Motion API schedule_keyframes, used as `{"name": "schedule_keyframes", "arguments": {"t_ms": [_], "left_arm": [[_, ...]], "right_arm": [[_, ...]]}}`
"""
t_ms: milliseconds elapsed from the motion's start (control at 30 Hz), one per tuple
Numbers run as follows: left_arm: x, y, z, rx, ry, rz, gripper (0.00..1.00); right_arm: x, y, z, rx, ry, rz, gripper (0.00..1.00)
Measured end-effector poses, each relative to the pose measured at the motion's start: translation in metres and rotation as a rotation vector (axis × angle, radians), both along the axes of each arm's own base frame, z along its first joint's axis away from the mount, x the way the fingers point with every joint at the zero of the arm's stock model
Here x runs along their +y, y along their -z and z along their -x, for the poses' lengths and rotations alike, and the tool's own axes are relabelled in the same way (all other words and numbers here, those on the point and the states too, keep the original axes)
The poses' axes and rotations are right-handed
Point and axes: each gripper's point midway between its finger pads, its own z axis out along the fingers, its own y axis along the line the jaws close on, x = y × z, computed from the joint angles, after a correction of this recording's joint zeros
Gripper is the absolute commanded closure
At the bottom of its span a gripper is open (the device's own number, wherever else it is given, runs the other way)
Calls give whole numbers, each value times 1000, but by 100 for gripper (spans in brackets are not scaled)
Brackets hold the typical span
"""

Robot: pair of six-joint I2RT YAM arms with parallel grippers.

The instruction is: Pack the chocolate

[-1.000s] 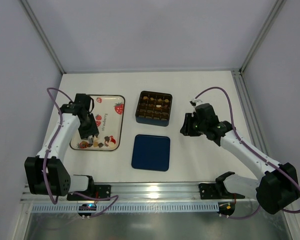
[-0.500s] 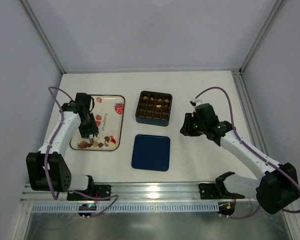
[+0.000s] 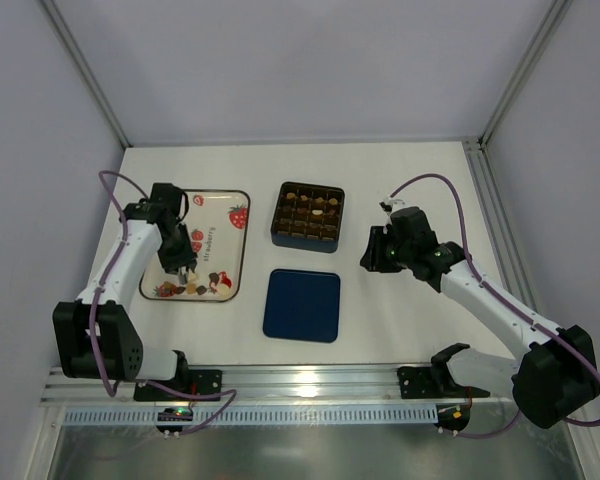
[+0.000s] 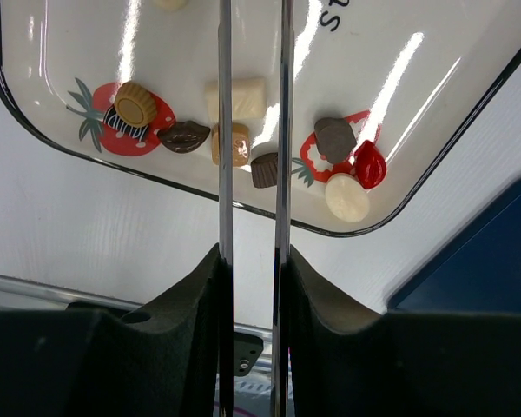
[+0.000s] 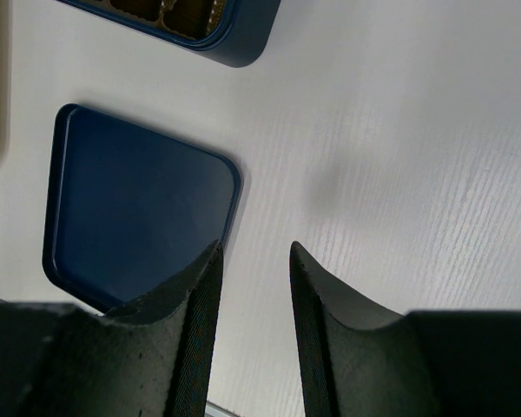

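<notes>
Several chocolate pieces lie along the near end of the strawberry-print tray (image 3: pixel 218 215). The left wrist view shows a tan round one (image 4: pixel 136 102), a dark leaf-shaped one (image 4: pixel 184 136), a light brown one (image 4: pixel 240 145), a dark brown one (image 4: pixel 263 169) and a white round one (image 4: pixel 346 197). My left gripper (image 3: pixel 184 270) hangs over them, open by a narrow gap. Its thin metal blades (image 4: pixel 224 200) run off the top of the frame, so the tips are hidden. The dark brown piece shows between the blades. My right gripper (image 5: pixel 253 248) is open and holds nothing.
The dark-blue box (image 3: pixel 308 215) with its brown grid insert holds several pieces, right of the tray. Its flat blue lid (image 3: pixel 301 305) lies in front of it, just left of my right gripper (image 3: pixel 372 250). The box corner (image 5: pixel 234 39) and lid (image 5: pixel 130 208) appear in the right wrist view.
The left gripper's blades have drawn closer together over the near end of the tray, and the left arm shifted slightly. The right arm has not moved.
</notes>
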Motion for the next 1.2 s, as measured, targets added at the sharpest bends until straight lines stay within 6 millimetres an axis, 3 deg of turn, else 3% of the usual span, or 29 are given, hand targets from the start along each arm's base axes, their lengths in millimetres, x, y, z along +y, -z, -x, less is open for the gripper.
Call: {"name": "schedule_keyframes", "arguments": {"t_ms": [600,800,1000,1200], "left_arm": [[-3,-14,-4,-16,13,18,72],[-8,-27,-8,-37,25,31,72],[-30,-50,-19,-98,86,49,72],[-75,-76,-34,-162,180,80,72]], "right_arm": [[0,0,0,0,1,-1,61],[0,0,0,1,3,-2,61],[0,0,0,2,3,-2,61],[0,0,0,2,4,-2,61]]}}
